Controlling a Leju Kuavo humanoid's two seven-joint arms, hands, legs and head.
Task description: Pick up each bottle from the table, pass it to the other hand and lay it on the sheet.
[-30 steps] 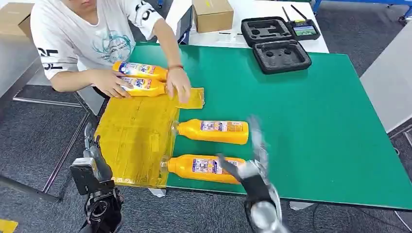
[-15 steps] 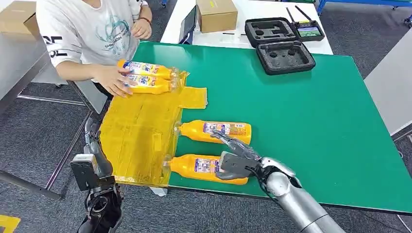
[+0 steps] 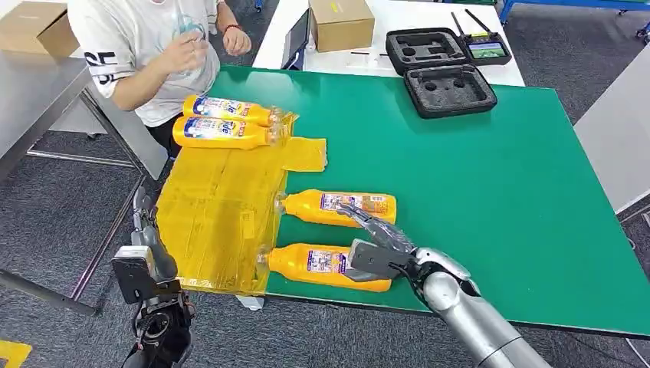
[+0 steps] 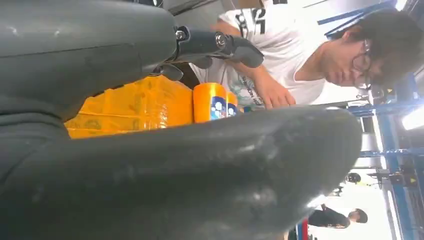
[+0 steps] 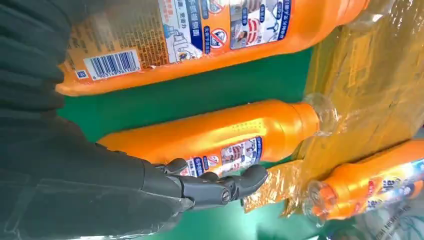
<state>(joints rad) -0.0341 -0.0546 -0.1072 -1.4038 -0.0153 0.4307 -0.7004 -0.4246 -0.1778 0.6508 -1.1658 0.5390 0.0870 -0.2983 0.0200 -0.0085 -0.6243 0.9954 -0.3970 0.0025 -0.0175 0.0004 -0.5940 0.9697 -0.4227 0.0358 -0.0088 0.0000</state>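
Two orange bottles lie on the green table [image 3: 498, 192], caps toward the yellow sheet [image 3: 215, 215]: a near bottle [image 3: 318, 264] [image 5: 200, 40] and a far bottle [image 3: 337, 206] [image 5: 225, 137]. Two more bottles [image 3: 224, 121] [image 4: 215, 102] lie side by side at the sheet's far end. My right hand [image 3: 375, 244] hovers over the base of the near bottle, its fingers [image 5: 220, 187] stretched toward the far bottle, nothing held. My left hand [image 3: 144, 244] hangs off the table's left side beside the sheet, fingers apart and empty.
A person [image 3: 146, 46] sits at the far left corner, hands drawn back to the chest. A cardboard box [image 3: 341, 21] and open black foam cases [image 3: 444, 88] stand at the back. The green table's right half is bare.
My right arm came down lower over the table and settled above the near bottle's base. The person let go of the two bottles on the sheet and pulled both hands away.
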